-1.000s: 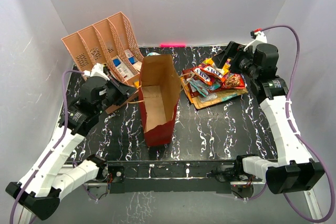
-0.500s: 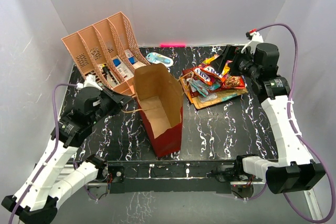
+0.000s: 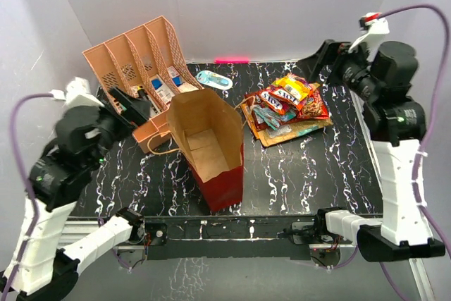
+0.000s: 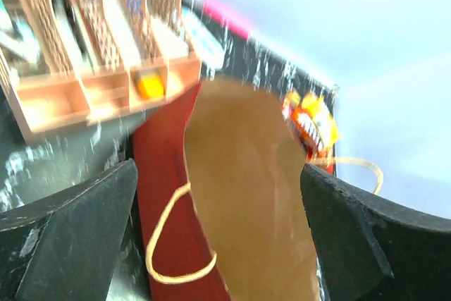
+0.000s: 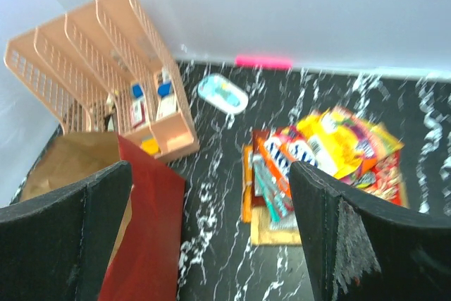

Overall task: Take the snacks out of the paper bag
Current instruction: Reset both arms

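Observation:
The dark-red paper bag (image 3: 224,177) stands open at the table's middle, tilted, and only brown paper shows inside it. Its cord handle (image 3: 159,142) hangs loose on the left. The snacks (image 3: 285,106) lie in a heap of bright packets on the table, right of the bag. My left gripper (image 3: 130,103) is raised left of the bag, open and empty; in the left wrist view the bag (image 4: 246,195) shows below the left gripper (image 4: 218,170). High over the far right corner, my right gripper (image 3: 324,58) is open and empty, and the snacks (image 5: 317,156) lie under it.
A peach slotted organizer (image 3: 134,61) with small boxes lies at the far left, close behind the bag. A light-blue oval object (image 3: 213,79) rests near the back wall. White walls close in the black marbled table (image 3: 303,167) on three sides.
The left gripper opened and let go of the bag's cord, then rose and drew back left. The bag slid nearer and tilted. The right arm lifted up and away from the snack heap.

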